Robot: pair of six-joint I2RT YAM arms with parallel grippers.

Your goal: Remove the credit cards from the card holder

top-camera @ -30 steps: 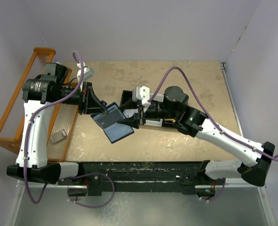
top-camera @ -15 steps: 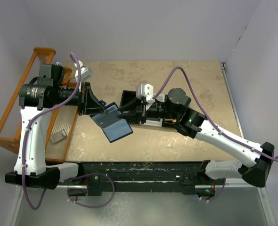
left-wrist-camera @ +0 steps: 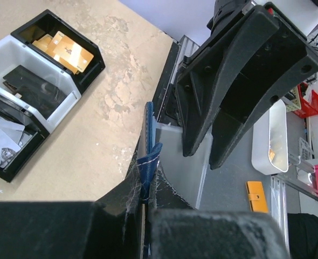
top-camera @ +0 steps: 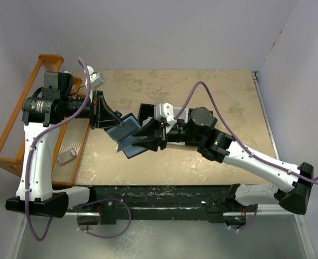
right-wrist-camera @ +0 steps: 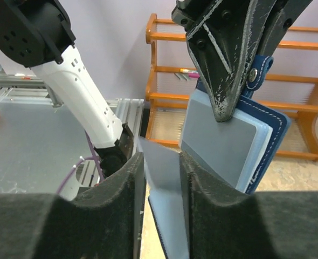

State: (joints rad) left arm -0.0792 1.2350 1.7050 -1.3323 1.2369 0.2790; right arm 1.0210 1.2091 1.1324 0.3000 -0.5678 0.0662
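The left tool is fully closed, its fingers pinched on the top edge of the card holder next to the stud of the strap, and it alone carries the holder clear of the surface. The holder hangs open from that grip: a navy outer cover with paler blue-grey leaves fanned out inside it.

The right tool comes in from the other side with its jaws part-way apart (a clear gap shows between the fingers in the left wrist view). One pale blue-grey leaf of the holder stands in that gap. Whether the pads press on it cannot be told.

Seen from above, the holder sits between the two arms, over the left-centre of the surface and just left of a black tray. The tray has three compartments: gold cards lie in the far one, a dark flat item in the white-walled middle one, and pale cards in the near one. An orange wooden rack stands along the left edge of the surface, behind the left arm.
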